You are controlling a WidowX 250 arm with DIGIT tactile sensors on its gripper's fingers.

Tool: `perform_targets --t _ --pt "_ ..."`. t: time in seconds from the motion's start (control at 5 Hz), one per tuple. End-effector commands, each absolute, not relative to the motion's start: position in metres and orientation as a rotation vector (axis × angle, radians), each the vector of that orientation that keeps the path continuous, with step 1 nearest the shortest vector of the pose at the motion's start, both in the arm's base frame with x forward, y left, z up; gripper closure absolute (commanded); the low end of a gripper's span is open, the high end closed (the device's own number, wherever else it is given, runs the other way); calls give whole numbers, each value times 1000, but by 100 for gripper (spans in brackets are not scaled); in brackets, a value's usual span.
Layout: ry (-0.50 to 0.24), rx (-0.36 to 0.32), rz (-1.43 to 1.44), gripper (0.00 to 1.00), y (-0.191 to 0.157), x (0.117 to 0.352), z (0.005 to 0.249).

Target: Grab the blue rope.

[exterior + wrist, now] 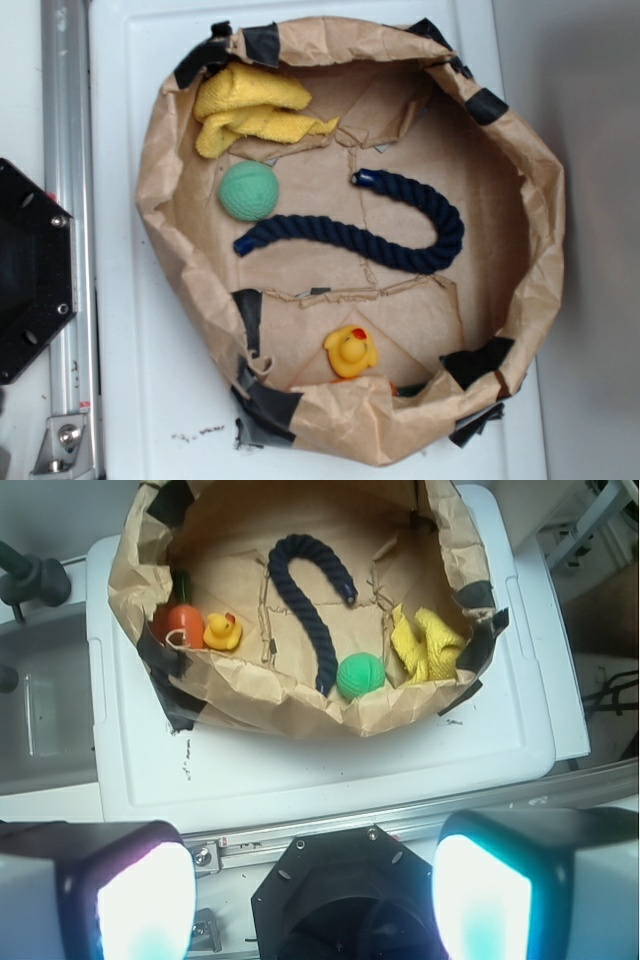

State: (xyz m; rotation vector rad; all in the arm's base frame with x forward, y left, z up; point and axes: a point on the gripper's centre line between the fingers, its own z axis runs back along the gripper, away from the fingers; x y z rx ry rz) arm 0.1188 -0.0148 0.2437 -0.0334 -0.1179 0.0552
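Observation:
The blue rope (400, 238) is a thick navy twisted rope lying curved on the floor of a brown paper basin (530, 170), one end by the green ball (248, 190). In the wrist view the blue rope (305, 590) lies far ahead inside the paper basin (250, 695). My gripper (315, 900) hangs high above the black robot base (345, 880), well short of the basin. Its two pads stand wide apart with nothing between them. The gripper does not show in the exterior view.
Inside the basin are a yellow cloth (250, 105), a yellow rubber duck (350, 352) and, in the wrist view, an orange toy (180, 623). The basin sits on a white tabletop (130, 380) beside a metal rail (65, 200) and the black base plate (30, 270).

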Motion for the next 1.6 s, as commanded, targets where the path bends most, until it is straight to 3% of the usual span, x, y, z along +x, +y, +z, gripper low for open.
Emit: perform_targets --t 0.0,0.2,0.6,0.8,1.0,1.4 --pt "-118 -33 55 0 -15 119 244" --pt "-142 23 -27 0 8 169 220" --pt "-180 73 -285 0 9 267 154" --pt "-135 92 -464 0 12 295 115" --pt "-89 87 -473 0 31 303 104" --pt "-89 87 -473 0 31 303 104"
